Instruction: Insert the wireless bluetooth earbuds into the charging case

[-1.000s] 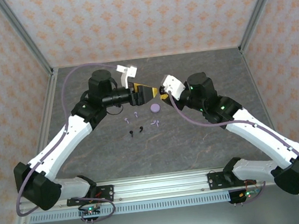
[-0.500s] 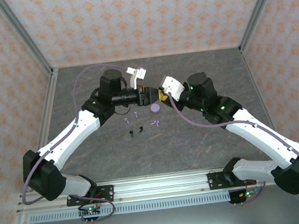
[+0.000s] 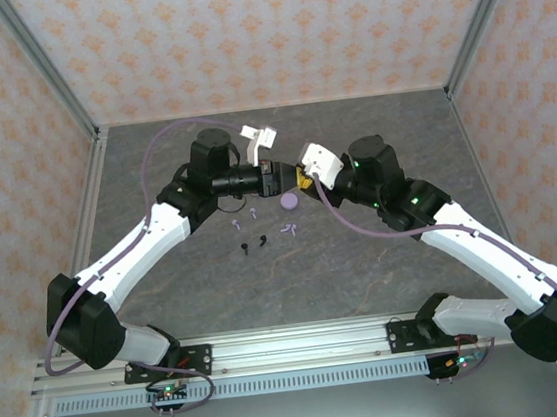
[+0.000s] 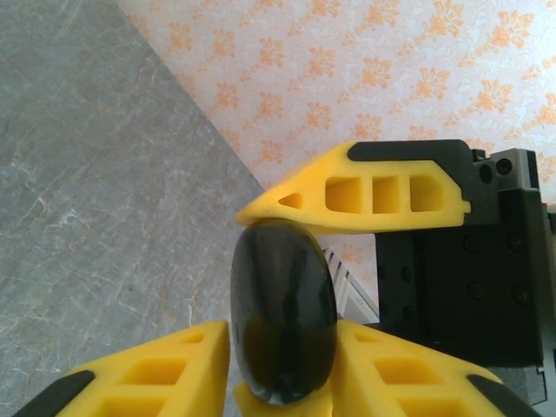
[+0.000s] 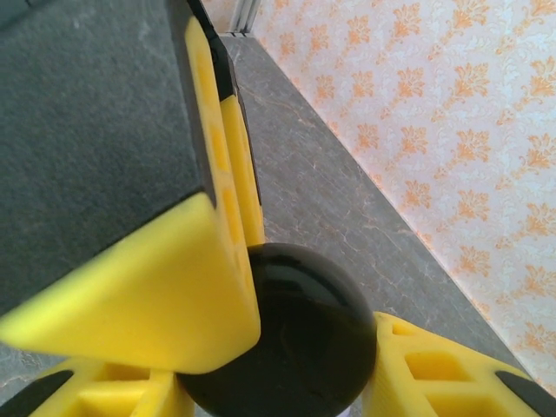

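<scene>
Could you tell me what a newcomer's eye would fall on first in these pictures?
The two arms meet nose to nose above the middle of the table, the left gripper and the right gripper both clamped on one glossy black round case. Beneath them, on the grey table, lie a lilac round case and a scatter of tiny earbuds.

The grey marbled stone-pattern tabletop point(image 3: 357, 280) is enclosed on three sides by cream wall panels with an orange floral print point(image 3: 269, 38). Slanted aluminium corner posts point(image 3: 41, 64) join the panels. A slotted aluminium rail point(image 3: 304, 344) spans the near edge.
</scene>
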You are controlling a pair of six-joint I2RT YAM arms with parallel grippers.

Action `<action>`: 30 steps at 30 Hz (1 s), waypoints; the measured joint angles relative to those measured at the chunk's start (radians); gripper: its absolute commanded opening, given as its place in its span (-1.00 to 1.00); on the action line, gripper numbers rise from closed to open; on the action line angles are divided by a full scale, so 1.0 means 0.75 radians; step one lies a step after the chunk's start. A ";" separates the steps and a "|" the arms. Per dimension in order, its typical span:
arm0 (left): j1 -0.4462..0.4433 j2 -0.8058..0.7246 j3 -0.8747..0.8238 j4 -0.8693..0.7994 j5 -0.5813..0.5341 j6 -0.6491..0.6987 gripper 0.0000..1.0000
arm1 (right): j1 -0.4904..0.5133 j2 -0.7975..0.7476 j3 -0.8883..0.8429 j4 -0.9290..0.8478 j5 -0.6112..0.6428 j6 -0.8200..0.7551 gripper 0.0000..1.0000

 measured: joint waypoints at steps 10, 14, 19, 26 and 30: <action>-0.009 -0.002 0.000 -0.022 -0.014 0.072 -0.62 | 0.004 0.003 0.033 -0.081 0.010 0.022 0.35; -0.009 -0.032 -0.011 -0.041 -0.059 0.131 -0.72 | -0.003 -0.015 0.054 -0.128 -0.018 0.067 0.71; -0.009 -0.144 -0.084 -0.025 -0.124 0.226 -0.76 | -0.075 -0.102 0.053 -0.190 -0.172 0.182 0.88; -0.009 -0.303 -0.259 0.098 -0.212 0.398 -0.84 | -0.307 -0.178 0.040 -0.075 -0.513 0.490 0.87; -0.009 -0.355 -0.328 0.144 -0.233 0.468 -0.88 | -0.317 -0.117 0.039 0.009 -0.652 0.629 0.82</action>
